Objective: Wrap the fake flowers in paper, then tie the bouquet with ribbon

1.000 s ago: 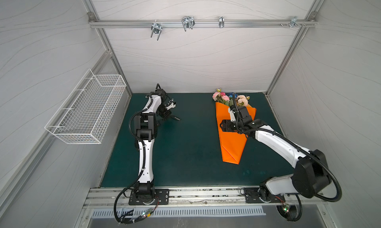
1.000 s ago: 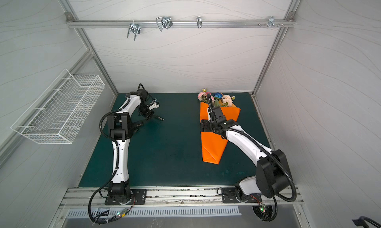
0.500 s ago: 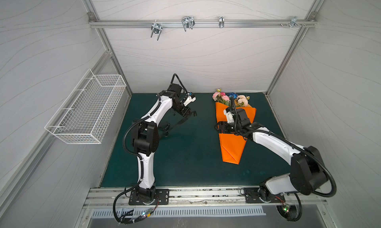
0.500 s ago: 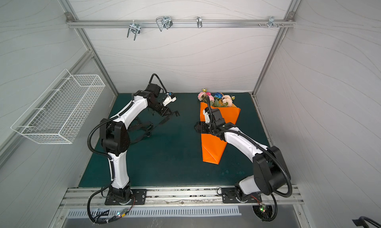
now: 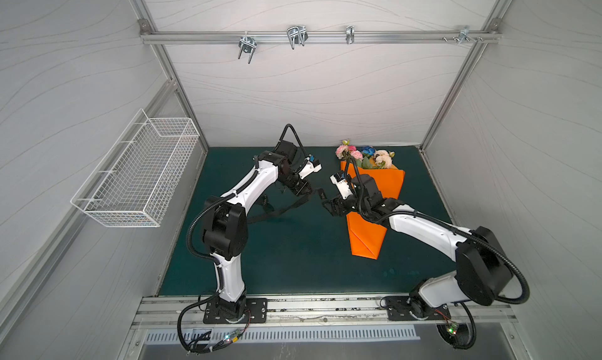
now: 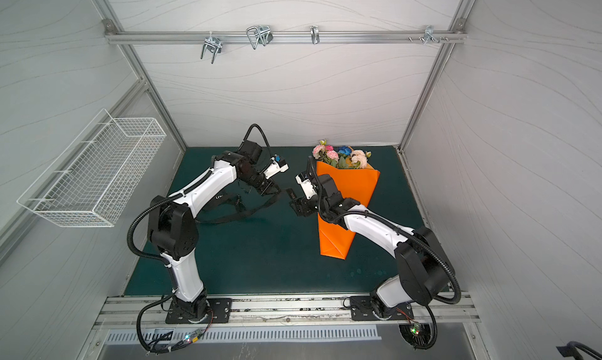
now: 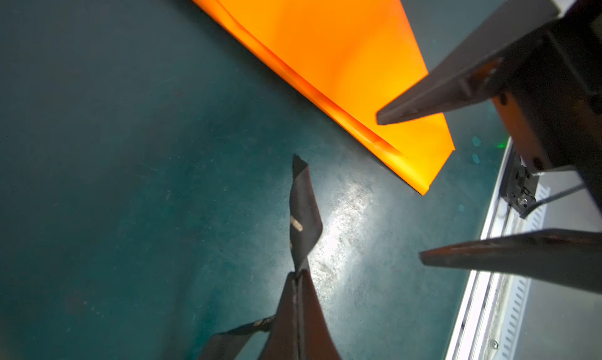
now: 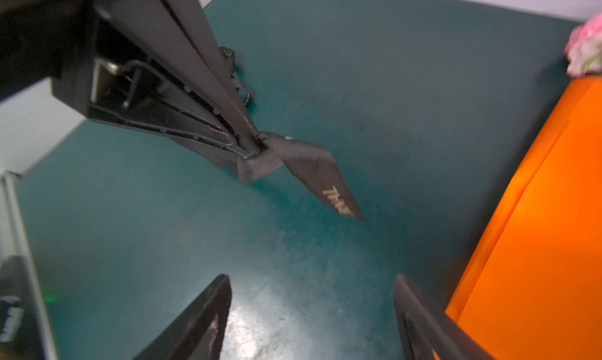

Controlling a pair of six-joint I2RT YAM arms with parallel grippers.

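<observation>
The left end effector [image 7: 298, 273] is pinched fully together on a black printed ribbon [image 7: 303, 218]. A short twisted tail of the ribbon sticks out past its tips. The rest trails back behind it in loose loops over the dark green surface [image 5: 293, 254].

The right end effector [image 8: 311, 277] faces it tip to tip, its fingers spread wide with nothing between them. The ribbon's free tail hangs just ahead of those fingers and does not touch them.

The bouquet of fake flowers [image 5: 365, 155] lies near the right end effector, on the side away from the left one. Its pink, peach and blue blossoms poke out of the wide mouth of a folded orange paper [image 5: 387, 182] cone, and its stems are hidden inside. The cone's edge runs just beside the right end effector, and the right arm crosses over the paper. The right end effector is between the left one and the cone.
</observation>
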